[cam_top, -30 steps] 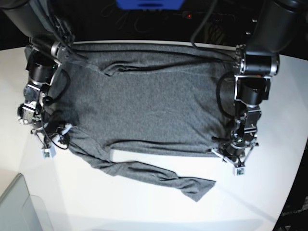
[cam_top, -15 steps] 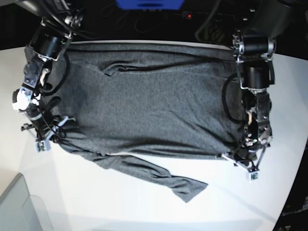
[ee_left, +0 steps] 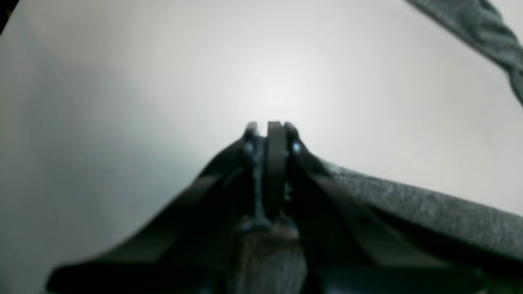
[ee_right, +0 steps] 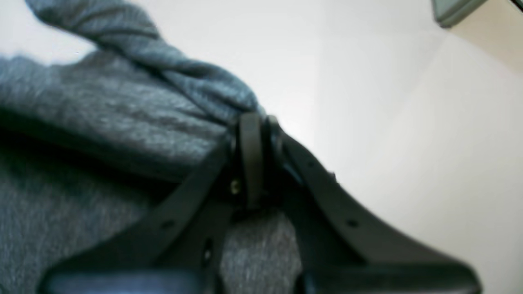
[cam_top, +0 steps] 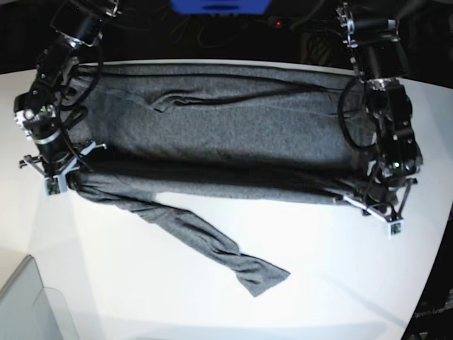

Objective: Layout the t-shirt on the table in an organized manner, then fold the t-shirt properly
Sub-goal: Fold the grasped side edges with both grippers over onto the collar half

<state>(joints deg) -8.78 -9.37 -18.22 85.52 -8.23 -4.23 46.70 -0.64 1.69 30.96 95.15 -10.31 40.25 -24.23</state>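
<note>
The dark grey t-shirt (cam_top: pixel 226 127) lies spread across the far half of the white table (cam_top: pixel 333 283). Its near edge is pulled taut in a line between my two grippers. One sleeve (cam_top: pixel 212 244) trails loose toward the front. My left gripper (cam_top: pixel 386 212) is shut on the shirt's near right corner; in the left wrist view the gripper (ee_left: pixel 271 130) has its fingers pressed together with cloth (ee_left: pixel 429 208) running off to the right. My right gripper (cam_top: pixel 53 177) is shut on the near left corner; in its wrist view the gripper (ee_right: pixel 253 122) pinches bunched cloth (ee_right: pixel 102 102).
A translucent grey bin corner (cam_top: pixel 25 304) sits at the front left, also seen as the bin corner (ee_right: pixel 453 10) in the right wrist view. A blue object (cam_top: pixel 219 6) and cables lie beyond the table's far edge. The table's curved edge runs down the right side.
Both grippers have risen, still holding the corners. The shirt's near edge has tightened into a straight line, and the loose sleeve has been dragged back and left.
</note>
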